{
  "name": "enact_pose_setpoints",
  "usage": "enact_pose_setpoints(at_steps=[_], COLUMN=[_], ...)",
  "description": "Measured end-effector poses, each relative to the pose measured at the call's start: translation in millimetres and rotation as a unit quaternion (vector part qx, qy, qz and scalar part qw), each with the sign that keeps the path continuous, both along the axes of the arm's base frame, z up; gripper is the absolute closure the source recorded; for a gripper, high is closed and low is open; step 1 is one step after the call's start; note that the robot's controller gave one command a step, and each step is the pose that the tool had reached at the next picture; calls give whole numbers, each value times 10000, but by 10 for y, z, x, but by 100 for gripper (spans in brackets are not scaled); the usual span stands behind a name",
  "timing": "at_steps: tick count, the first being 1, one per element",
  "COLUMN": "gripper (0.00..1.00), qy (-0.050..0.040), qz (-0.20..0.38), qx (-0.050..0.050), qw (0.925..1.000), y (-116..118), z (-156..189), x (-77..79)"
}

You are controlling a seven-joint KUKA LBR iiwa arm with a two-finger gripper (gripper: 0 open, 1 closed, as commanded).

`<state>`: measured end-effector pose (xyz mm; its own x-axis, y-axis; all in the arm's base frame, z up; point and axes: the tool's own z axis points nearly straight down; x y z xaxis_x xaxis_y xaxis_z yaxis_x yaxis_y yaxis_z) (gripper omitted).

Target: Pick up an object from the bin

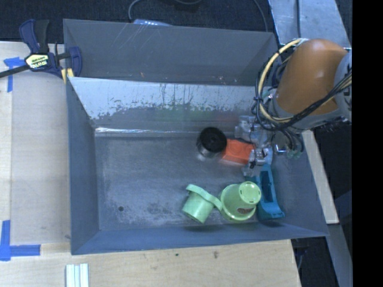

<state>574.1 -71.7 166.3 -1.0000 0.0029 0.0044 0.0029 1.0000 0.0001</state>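
My gripper [254, 151] is low at the right side of the bin, its metal fingers right beside an orange block [237, 152]. The block lies against the fingers' left side; whether it sits between them is hidden. A black round cap-like thing [212, 142] rests just left of the orange block. A blue tool-shaped piece [268, 195] lies directly below the gripper, running toward the bin's front right corner.
Two light green cups lie near the front wall: one on its side [198, 203], the other [241, 201] touching the blue piece. The arm's orange dome and cables hang over the bin's right wall. The left half of the floor is bare.
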Motion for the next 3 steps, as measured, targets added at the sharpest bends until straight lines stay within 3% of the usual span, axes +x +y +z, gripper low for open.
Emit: enact_pose_setpoints(at_steps=[1, 2, 3], gripper=[0, 0, 0], qy=[-38, -68, -25], qz=[7, -260, -621], qx=[-4, -6, 0], qw=[10000, 9996, 9981], y=[2, 38, 65], z=[47, -325, -661], x=[14, 168, 243])
